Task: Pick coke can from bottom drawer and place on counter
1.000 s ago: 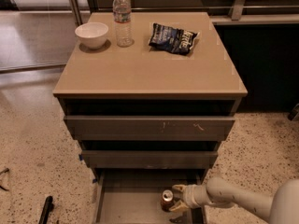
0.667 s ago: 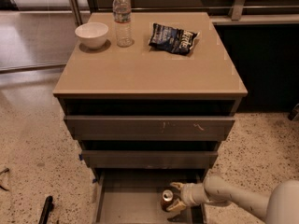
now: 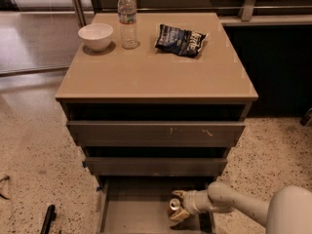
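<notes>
The coke can (image 3: 174,204), red-brown with a silver top, stands upright in the open bottom drawer (image 3: 131,216) toward its right side. My gripper (image 3: 177,204) reaches into the drawer from the lower right on a cream arm, with one finger (image 3: 178,194) behind the can and one in front of it. The fingers sit around the can; I cannot tell whether they press on it. The tan counter (image 3: 156,69) is the cabinet's top, above the two wider drawers.
On the counter stand a white bowl (image 3: 95,35), a clear water bottle (image 3: 127,19) and a dark chip bag (image 3: 181,40) at the back. The middle drawer (image 3: 156,165) overhangs the bottom drawer's rear. A dark tool (image 3: 47,218) lies on the speckled floor at the left.
The arm and gripper have shifted slightly left, deeper toward the can. The can stays in the same spot in the drawer.
</notes>
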Tool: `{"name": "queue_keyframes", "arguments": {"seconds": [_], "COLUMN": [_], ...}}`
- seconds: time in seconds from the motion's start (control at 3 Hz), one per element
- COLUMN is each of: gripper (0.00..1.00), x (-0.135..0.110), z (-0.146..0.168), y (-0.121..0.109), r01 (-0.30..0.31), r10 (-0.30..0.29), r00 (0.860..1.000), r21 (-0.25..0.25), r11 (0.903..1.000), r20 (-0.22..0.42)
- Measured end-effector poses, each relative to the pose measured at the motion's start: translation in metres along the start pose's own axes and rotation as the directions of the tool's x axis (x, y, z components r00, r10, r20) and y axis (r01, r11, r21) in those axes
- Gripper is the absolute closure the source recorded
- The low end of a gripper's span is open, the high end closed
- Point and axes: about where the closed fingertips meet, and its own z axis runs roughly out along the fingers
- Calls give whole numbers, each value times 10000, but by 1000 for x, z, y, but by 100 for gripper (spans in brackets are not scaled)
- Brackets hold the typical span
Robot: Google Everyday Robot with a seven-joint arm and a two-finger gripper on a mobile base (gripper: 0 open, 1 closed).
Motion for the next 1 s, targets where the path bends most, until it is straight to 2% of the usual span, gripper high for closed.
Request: {"name": "queue_keyframes", "arguments": {"seconds": [0.33, 0.67, 1.0], "gripper": [31, 50, 73], "x": [5, 5, 5], "z": [14, 14, 14], "y": [3, 3, 3], "r01": [-65, -63, -63], "r10": [62, 60, 60], "r00": [9999, 9999, 9999], "r21": [-329, -332, -332], "r11": [9994, 9994, 9994], "r20": [-88, -88, -88]}}
